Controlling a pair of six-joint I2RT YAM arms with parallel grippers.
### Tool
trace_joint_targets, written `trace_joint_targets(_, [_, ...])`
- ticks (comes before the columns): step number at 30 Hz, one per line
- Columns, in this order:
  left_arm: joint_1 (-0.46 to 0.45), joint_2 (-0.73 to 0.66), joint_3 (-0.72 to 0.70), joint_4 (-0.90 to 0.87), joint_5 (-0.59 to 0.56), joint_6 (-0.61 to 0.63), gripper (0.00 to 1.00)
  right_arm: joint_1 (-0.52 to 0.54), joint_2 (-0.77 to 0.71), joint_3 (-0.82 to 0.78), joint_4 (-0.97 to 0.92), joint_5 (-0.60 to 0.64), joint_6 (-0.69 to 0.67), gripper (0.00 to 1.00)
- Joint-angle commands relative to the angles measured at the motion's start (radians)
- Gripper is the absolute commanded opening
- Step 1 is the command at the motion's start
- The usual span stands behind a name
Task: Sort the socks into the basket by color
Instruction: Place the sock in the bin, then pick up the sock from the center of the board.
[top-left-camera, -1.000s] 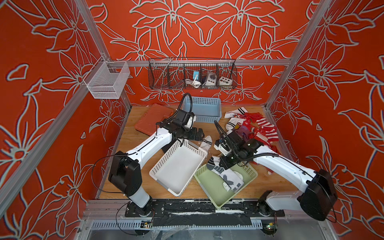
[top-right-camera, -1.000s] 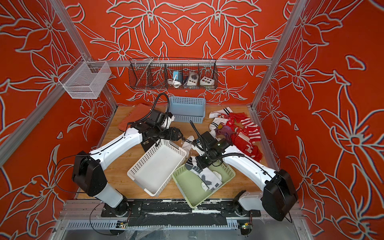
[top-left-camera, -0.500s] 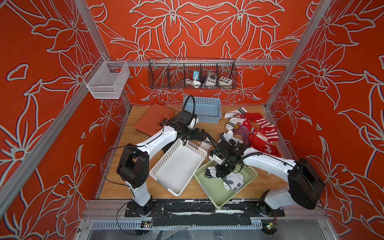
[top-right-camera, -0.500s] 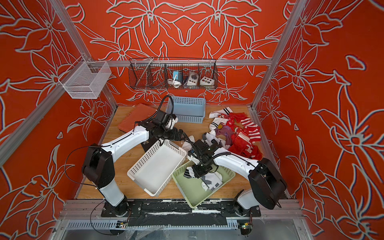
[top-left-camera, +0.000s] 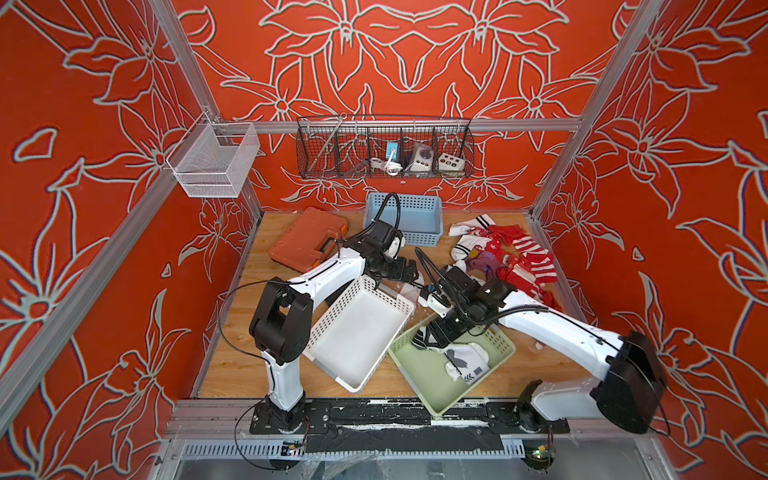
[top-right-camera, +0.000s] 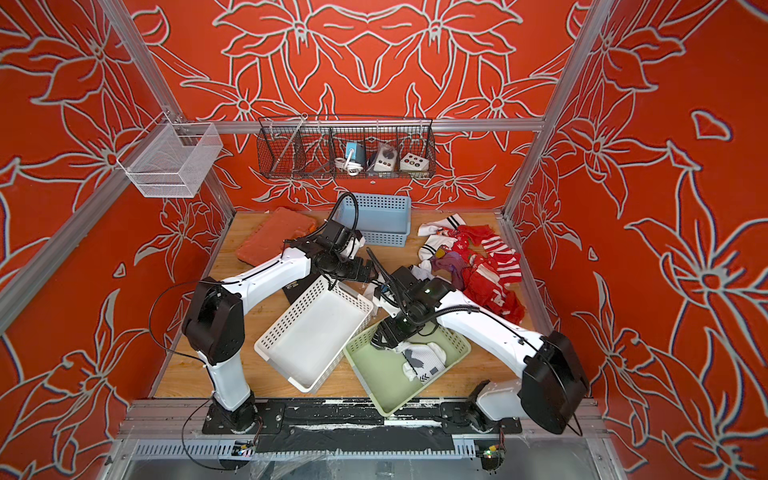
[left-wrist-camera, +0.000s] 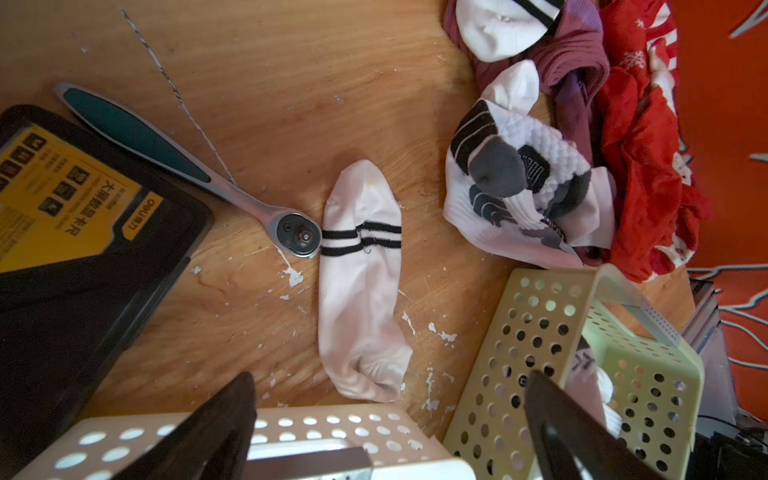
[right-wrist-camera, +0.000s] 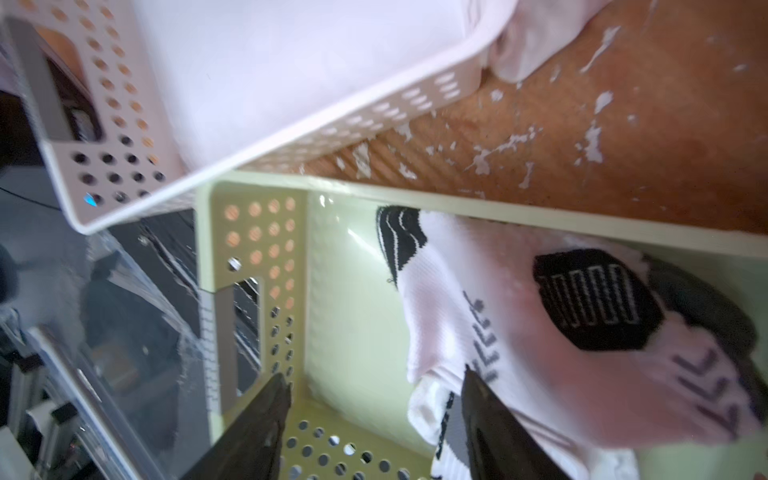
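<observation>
Hovering inside the green perforated plastic basket (top-left-camera: 422, 384), the right gripper (right-wrist-camera: 374, 374) is mostly hidden under its wrist in both top views. Its blurred wrist view shows the jaws apart, gripping nothing, beside white socks with black and grey marks (right-wrist-camera: 519, 324) lying in that basket. The left wrist view alone shows the left gripper (left-wrist-camera: 390, 376) spread wide and empty over a white sock with two black stripes (left-wrist-camera: 361, 291) on the wooden table (left-wrist-camera: 291, 104). The heap of red, white and purple socks (top-left-camera: 515, 257) is cut off there.

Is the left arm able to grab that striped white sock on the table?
Probably yes. The left gripper is open and aimed at the sock, which lies flat on bare wood. Only the ratchet head lies close beside its stripes.
</observation>
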Motion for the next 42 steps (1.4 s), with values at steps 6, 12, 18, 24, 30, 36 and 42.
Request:
trace_joint_targets(6, [-0.041, 0.106, 0.111, -0.061, -0.06, 0.054, 0.96, -0.04, -0.14, 0.15, -0.157, 0.232, 0.062, 0.98])
trace_joint_targets(12, [-0.07, 0.219, 0.205, -0.118, -0.136, 0.066, 0.95, -0.122, -0.195, 0.164, -0.124, 0.268, 0.109, 0.98])
trace_joint_targets(18, [-0.084, 0.316, 0.27, -0.168, -0.202, 0.065, 0.9, -0.172, -0.213, 0.153, -0.113, 0.244, 0.11, 0.98])
trace_joint_targets(24, [-0.091, 0.401, 0.338, -0.2, -0.229, 0.074, 0.77, -0.198, -0.229, 0.123, -0.093, 0.217, 0.114, 0.98])
trace_joint_targets(30, [-0.098, 0.452, 0.375, -0.205, -0.233, 0.078, 0.58, -0.214, -0.24, 0.117, -0.088, 0.209, 0.108, 0.98])
trace_joint_targets(36, [-0.104, 0.466, 0.408, -0.209, -0.242, 0.08, 0.1, -0.227, -0.241, 0.114, -0.083, 0.199, 0.106, 0.98])
trace_joint_targets(42, [-0.104, 0.385, 0.368, -0.168, -0.267, 0.097, 0.0, -0.232, -0.242, 0.112, -0.079, 0.196, 0.106, 0.98])
